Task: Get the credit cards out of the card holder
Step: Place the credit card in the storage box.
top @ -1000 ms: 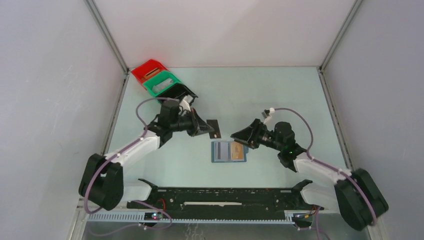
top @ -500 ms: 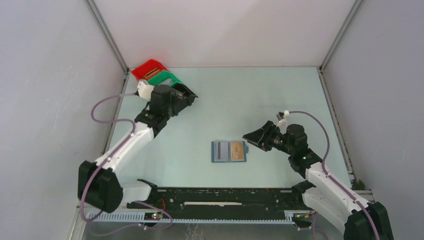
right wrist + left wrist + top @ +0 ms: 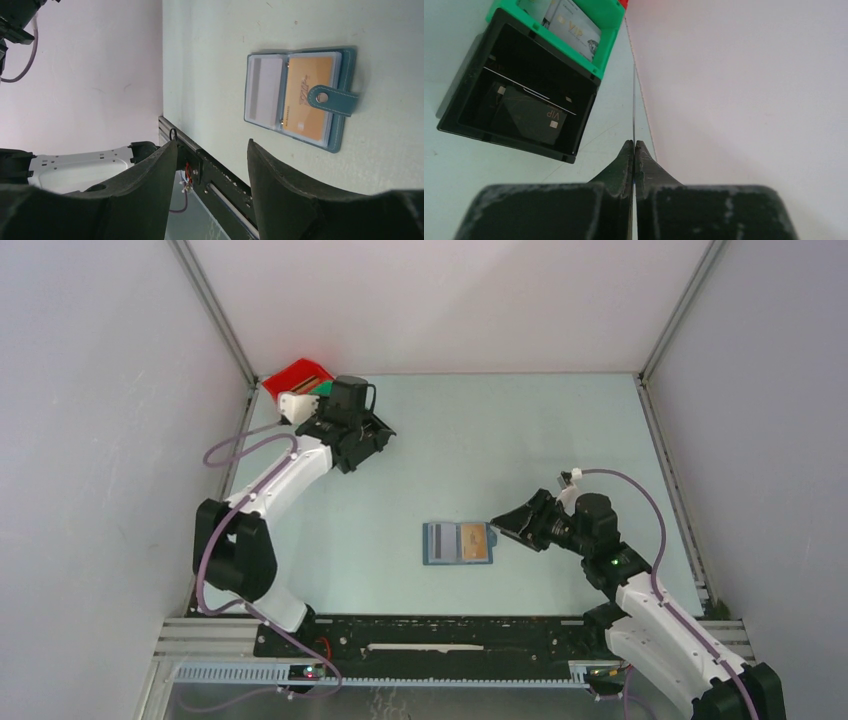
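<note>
Currently the card holder (image 3: 458, 543) lies open and flat on the surface (image 3: 500, 430), grey and tan panels up. Just right of it the right gripper (image 3: 508, 525) hangs released, touching nothing. Well to its far left the left gripper (image 3: 634, 146) is clenched on a thin card (image 3: 633, 105) seen edge-on, by the black bin (image 3: 509, 142), which holds a dark card (image 3: 526, 117). The adjoining green bin (image 3: 606, 12) holds a silvery card (image 3: 574, 32).

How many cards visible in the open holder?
2: a grey card on one side of the holder, an orange card on the other. More may sit behind them.
</note>
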`<act>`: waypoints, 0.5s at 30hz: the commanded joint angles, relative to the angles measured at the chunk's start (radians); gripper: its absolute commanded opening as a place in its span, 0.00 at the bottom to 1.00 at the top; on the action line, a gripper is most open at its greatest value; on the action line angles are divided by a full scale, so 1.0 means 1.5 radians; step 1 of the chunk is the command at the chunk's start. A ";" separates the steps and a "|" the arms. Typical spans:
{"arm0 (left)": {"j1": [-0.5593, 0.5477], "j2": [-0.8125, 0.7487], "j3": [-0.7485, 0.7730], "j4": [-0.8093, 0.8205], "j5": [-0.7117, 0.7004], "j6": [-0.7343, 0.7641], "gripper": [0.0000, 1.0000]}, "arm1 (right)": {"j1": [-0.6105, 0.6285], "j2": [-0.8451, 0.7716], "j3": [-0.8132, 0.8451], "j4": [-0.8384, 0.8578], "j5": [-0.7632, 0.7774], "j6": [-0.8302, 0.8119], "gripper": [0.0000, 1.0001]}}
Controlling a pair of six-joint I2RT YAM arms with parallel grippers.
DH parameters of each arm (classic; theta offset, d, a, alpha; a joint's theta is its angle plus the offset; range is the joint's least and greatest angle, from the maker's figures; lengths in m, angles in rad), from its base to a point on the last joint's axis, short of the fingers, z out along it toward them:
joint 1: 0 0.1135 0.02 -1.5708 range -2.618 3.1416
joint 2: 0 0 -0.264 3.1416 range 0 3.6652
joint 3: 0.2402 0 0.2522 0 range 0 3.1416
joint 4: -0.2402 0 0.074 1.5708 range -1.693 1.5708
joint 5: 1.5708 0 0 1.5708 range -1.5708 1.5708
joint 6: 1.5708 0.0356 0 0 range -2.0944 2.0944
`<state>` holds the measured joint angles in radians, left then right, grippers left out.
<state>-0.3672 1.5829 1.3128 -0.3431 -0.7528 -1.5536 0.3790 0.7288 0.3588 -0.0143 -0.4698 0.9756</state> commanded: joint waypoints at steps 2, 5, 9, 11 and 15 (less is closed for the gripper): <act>0.001 0.018 -0.025 0.030 -0.038 -0.120 0.00 | -0.004 -0.007 0.007 -0.023 0.011 -0.013 0.62; 0.001 0.044 -0.025 0.018 -0.035 -0.206 0.00 | -0.005 -0.006 0.007 -0.025 0.010 -0.011 0.62; 0.001 0.077 -0.023 -0.004 -0.024 -0.301 0.00 | -0.005 -0.010 0.007 -0.035 0.012 -0.012 0.62; 0.001 0.090 -0.020 -0.022 -0.016 -0.341 0.00 | -0.005 -0.013 0.007 -0.042 0.014 -0.014 0.62; -0.001 0.115 0.003 -0.094 -0.007 -0.403 0.00 | -0.005 -0.019 0.007 -0.055 0.019 -0.016 0.62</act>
<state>-0.3672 1.7332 1.2888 -0.3714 -0.7490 -1.9892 0.3790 0.7212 0.3588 -0.0792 -0.4549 0.9714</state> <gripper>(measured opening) 0.009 0.624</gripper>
